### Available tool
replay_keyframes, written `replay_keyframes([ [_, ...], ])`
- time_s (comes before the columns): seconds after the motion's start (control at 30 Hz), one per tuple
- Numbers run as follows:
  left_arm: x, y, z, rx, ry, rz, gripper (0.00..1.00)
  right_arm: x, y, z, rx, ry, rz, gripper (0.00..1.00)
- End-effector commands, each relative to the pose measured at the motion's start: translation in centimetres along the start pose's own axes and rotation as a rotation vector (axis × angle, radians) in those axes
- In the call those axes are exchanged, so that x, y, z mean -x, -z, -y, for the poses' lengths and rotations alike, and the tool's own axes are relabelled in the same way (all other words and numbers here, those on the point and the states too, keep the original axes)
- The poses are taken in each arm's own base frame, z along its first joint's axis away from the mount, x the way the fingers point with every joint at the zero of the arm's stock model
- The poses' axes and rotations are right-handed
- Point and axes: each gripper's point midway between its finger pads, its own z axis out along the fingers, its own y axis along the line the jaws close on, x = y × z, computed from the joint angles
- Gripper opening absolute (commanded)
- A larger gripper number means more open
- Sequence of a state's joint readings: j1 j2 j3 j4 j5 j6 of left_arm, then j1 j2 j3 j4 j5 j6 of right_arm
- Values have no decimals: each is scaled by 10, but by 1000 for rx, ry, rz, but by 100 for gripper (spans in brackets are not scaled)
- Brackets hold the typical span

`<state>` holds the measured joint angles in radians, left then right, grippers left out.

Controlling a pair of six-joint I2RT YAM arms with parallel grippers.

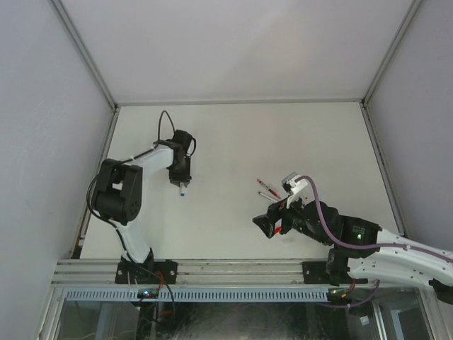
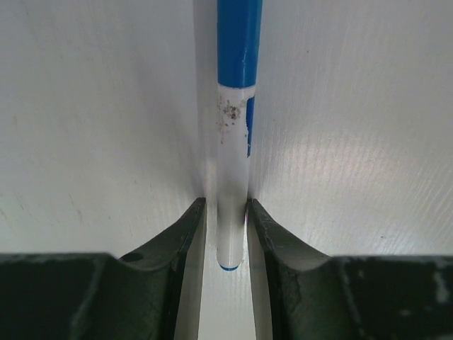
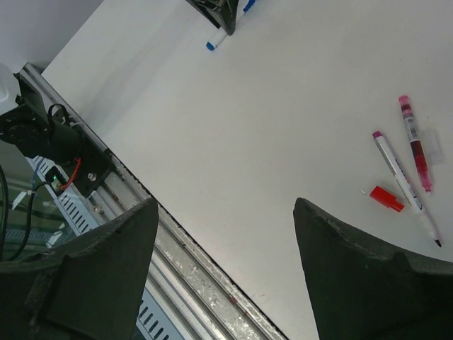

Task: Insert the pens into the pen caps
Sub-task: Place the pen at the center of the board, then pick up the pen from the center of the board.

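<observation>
A pen with a whitish barrel [image 2: 232, 170] and a blue cap [image 2: 239, 42] on its far end lies on the white table. Its near end sits between the fingers of my left gripper [image 2: 226, 212], whose jaws stand slightly apart with a thin gap at the barrel. The top view shows that left gripper [image 1: 181, 183] pointing down at the pen [image 1: 182, 191]. My right gripper [image 3: 225, 205] hangs wide open over the table's front edge, holding nothing. To its right lie a magenta-ended pen [image 3: 396, 170], a red pen [image 3: 415, 145] and a loose red cap [image 3: 386, 198].
The metal rail [image 1: 226, 268] runs along the table's near edge below both arm bases. Grey enclosure walls [image 1: 42, 142] close in the left, right and back. The two pens [image 1: 269, 190] lie just behind the right gripper [image 1: 272, 221].
</observation>
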<state>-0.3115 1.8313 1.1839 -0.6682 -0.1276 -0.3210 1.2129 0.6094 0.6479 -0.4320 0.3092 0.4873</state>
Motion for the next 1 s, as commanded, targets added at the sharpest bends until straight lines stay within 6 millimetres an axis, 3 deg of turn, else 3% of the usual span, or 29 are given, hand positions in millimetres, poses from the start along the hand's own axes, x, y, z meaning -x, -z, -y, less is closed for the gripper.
replay_keyframes([
  [0.0,21,25,0,-26,24,112,34,5,1,9,-51,-21,25,76],
  [0.13,32,59,0,-66,72,244,35,-3,-9,25,-81,-63,-43,76],
  [0.3,36,109,4,-100,68,406,36,-15,-21,61,-154,-168,-142,70],
  [0.57,13,169,28,-282,-19,555,34,-33,-21,156,-449,-366,-201,59],
  [0.73,4,214,12,-321,20,706,34,-42,-23,200,-562,-452,-216,57],
  [0.83,-1,239,-11,-286,69,818,36,-46,-21,223,-630,-480,-217,56],
  [0.97,-10,249,-39,-211,127,911,42,-58,-22,240,-686,-498,-271,55],
])
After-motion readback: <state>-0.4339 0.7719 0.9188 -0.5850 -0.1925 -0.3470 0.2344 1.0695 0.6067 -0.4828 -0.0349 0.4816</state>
